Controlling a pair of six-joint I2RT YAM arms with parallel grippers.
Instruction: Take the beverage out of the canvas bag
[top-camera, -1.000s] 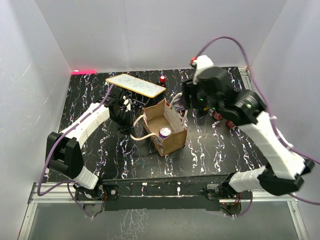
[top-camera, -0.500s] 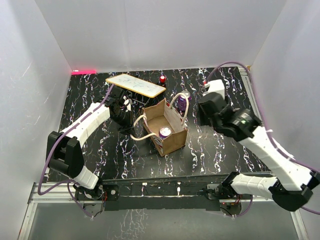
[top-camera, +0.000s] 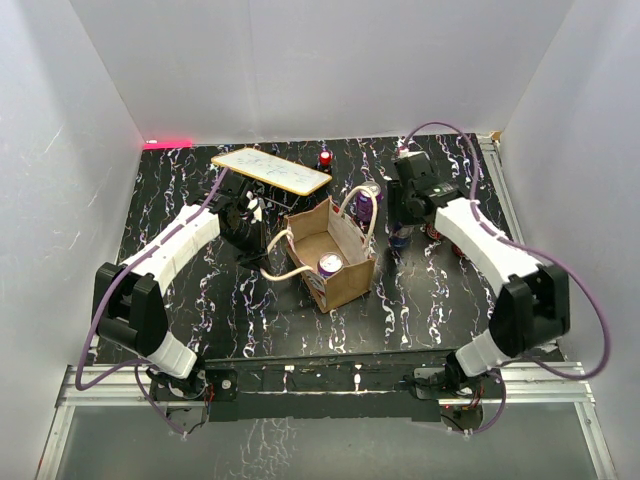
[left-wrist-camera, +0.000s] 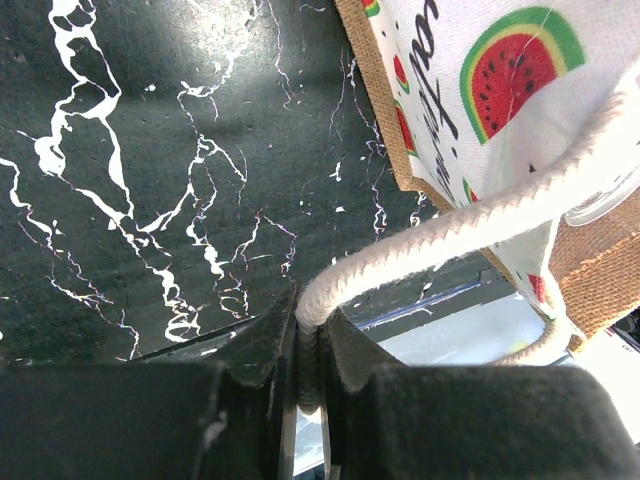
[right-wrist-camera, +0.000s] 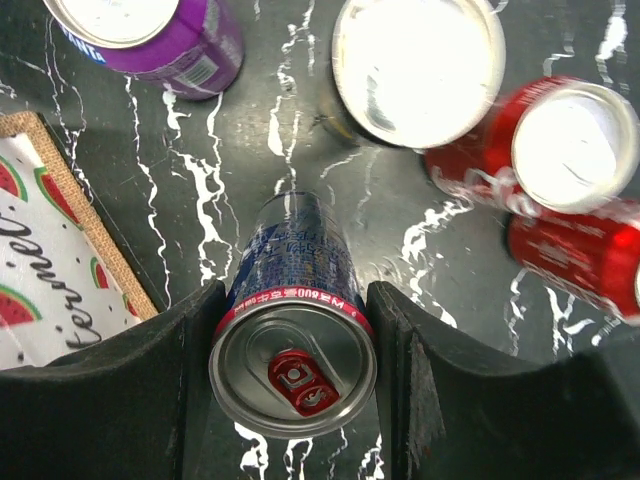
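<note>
Black white-veined table (top-camera: 200, 180), plain white walls (top-camera: 300, 70), canvas bag (top-camera: 345, 285) upright mid-table — purple can (top-camera: 330, 264) inside, left gripper (left-wrist-camera: 308, 330) pinched tight on its rope handle (left-wrist-camera: 450, 235), right gripper (right-wrist-camera: 295, 305) clamped around a blue can (right-wrist-camera: 290, 250) being lowered right of the bag.

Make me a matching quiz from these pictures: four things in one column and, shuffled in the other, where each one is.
Things:
1. blue can
2. handle
3. red cans
4. board

Places:
A. pinched in the left gripper
B. far back, left of the bag
C. between the fingers of the right gripper
D. just right of the blue can

Pairs: 1-C, 2-A, 3-D, 4-B
</note>
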